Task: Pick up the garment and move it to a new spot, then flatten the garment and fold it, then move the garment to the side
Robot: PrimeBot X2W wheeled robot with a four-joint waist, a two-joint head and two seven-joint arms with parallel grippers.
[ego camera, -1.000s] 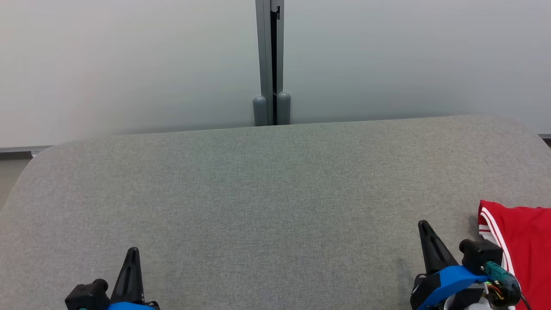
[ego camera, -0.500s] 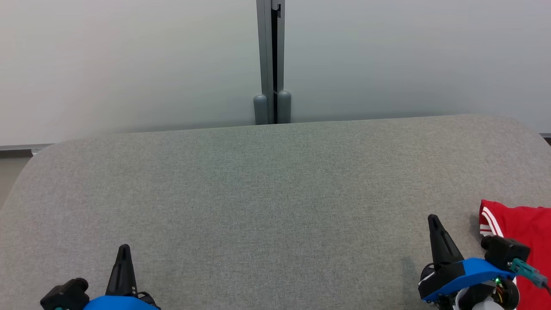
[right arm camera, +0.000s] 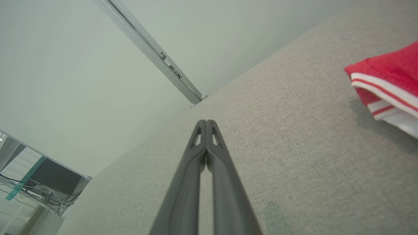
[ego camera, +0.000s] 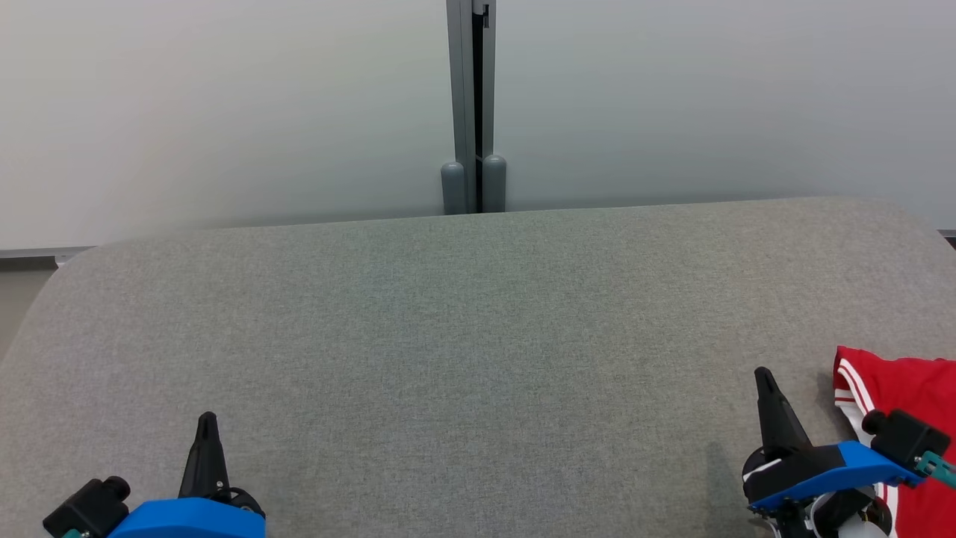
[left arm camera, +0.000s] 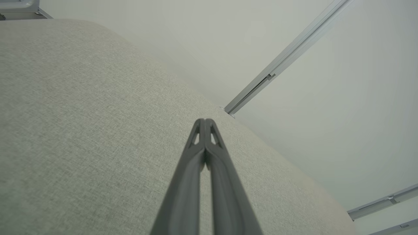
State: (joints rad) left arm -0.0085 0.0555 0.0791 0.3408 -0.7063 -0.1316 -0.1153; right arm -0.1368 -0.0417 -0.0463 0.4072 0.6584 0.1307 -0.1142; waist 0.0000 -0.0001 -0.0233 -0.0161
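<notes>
Red garment (ego camera: 910, 388) on grey cushion (ego camera: 478, 336), just beside right gripper (ego camera: 762, 375) — post (ego camera: 473, 112) behind.

Garment (ego camera: 907, 388) lies at table's (ego camera: 478, 336) near right edge, right gripper (ego camera: 763, 376) just left of it, left gripper (ego camera: 207, 420) near left, post (ego camera: 473, 104) behind middle.

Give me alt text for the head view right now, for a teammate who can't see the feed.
A red garment with white stripes lies at the picture's right edge on a grey fabric surface, beside the shut right gripper. The shut left gripper sits lower left.
</notes>
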